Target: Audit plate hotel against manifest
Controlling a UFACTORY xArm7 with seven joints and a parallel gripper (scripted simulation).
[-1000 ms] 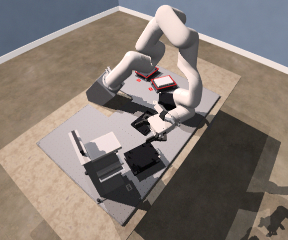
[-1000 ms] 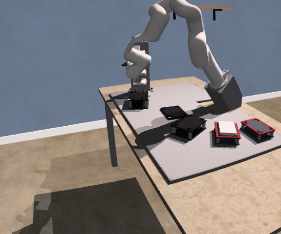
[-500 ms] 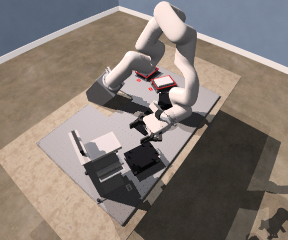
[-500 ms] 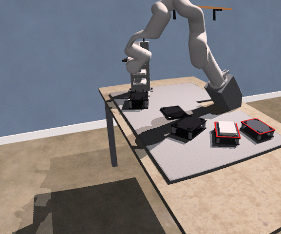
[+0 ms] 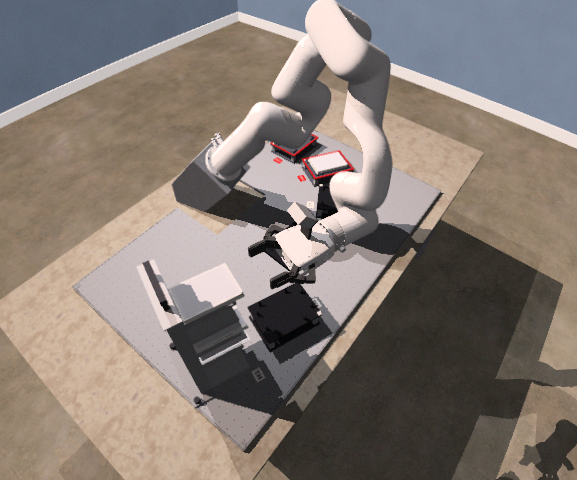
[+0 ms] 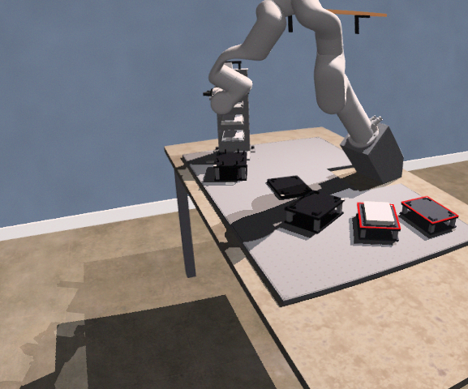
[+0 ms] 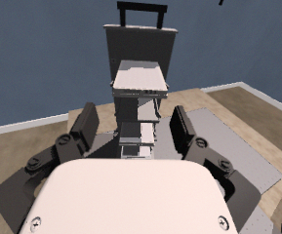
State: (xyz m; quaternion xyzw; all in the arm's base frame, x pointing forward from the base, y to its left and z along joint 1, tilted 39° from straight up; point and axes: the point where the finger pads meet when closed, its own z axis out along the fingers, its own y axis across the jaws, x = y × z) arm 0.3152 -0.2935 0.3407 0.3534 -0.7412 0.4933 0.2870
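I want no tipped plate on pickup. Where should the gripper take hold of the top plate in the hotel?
Probably by its two long sides, coming in level from the hotel's open front. The top plate lies flat, its short front end facing the open gripper, which holds nothing.

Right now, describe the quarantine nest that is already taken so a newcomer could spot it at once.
Start at the arm's grey base block on the deck. Two red-rimmed nests stand side by side before it at the deck's end. The taken nest holds a white plate; its neighbour shows only a bare dark top.
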